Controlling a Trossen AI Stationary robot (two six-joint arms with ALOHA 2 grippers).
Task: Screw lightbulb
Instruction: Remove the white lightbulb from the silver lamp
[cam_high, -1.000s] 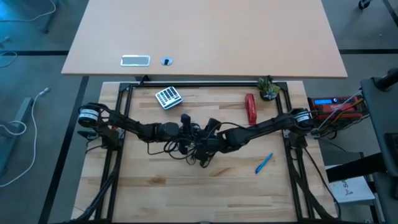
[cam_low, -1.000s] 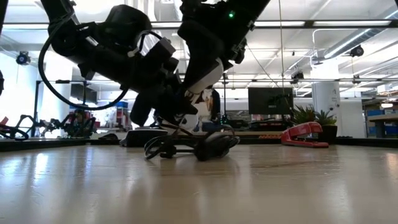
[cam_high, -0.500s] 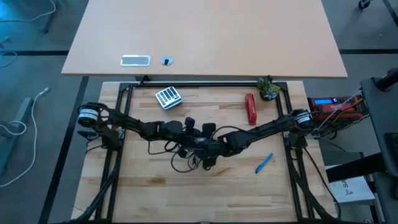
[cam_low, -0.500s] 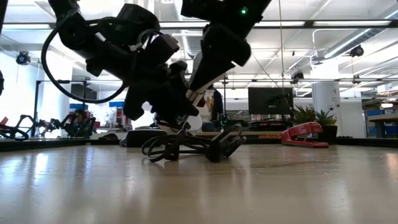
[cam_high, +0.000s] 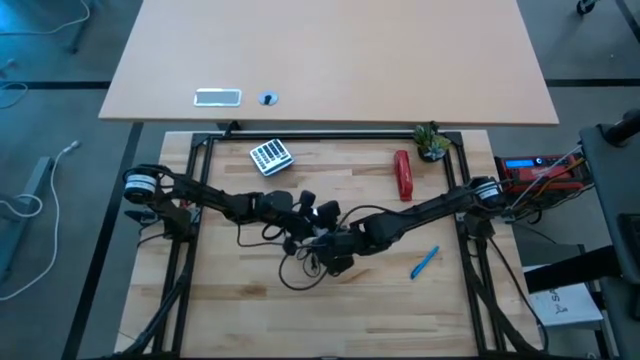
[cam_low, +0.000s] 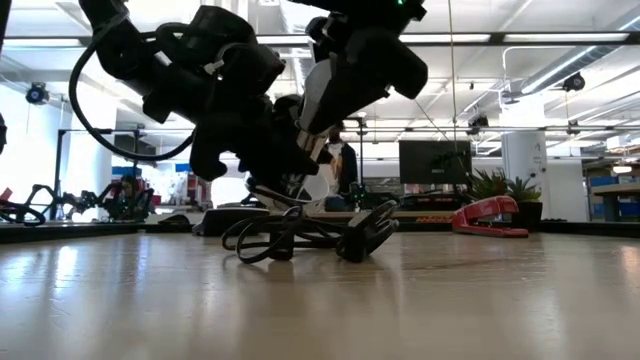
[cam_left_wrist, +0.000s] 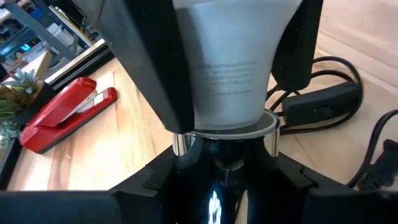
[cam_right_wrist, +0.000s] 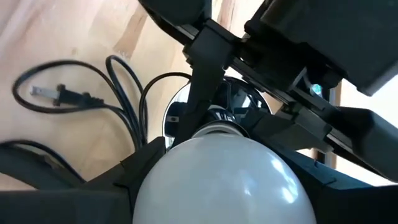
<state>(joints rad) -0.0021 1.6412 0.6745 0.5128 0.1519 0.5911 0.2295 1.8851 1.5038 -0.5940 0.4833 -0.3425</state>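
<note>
The whitish frosted lightbulb (cam_right_wrist: 224, 180) sits with its narrow end (cam_left_wrist: 230, 93) in the round shiny black socket (cam_left_wrist: 224, 134). Both are held above the middle of the table. My right gripper (cam_high: 325, 235) is shut on the bulb. My left gripper (cam_high: 305, 215) is shut on the socket. The socket's black cord (cam_high: 295, 270) lies in loose loops on the wood below, and its plug (cam_right_wrist: 46, 93) lies flat on the table. My left gripper pinches the socket's dark body just below its silver rim (cam_left_wrist: 186, 143) between its two fingers (cam_left_wrist: 155, 180). The socket is lifted clear of the table, and the cord trails down from it. My right gripper pinches the bulb's globe (cam_right_wrist: 186, 168) between its two fingers (cam_right_wrist: 124, 180), one on each side. The fingers lie along the bulb and point toward the socket. The bulb is clear of the table, its narrow end in the socket's mouth.
A red stapler (cam_high: 403, 175), a small potted plant (cam_high: 432, 142) and a grey keypad device (cam_high: 270, 157) stand toward the far edge. A blue pen (cam_high: 425, 262) lies at the near right. Bare wood shows along the near edge.
Both grippers, with bulb and socket still joined, have drifted a little toward the table's near edge. The cord's loops and its inline switch have been dragged along the table after them.
</note>
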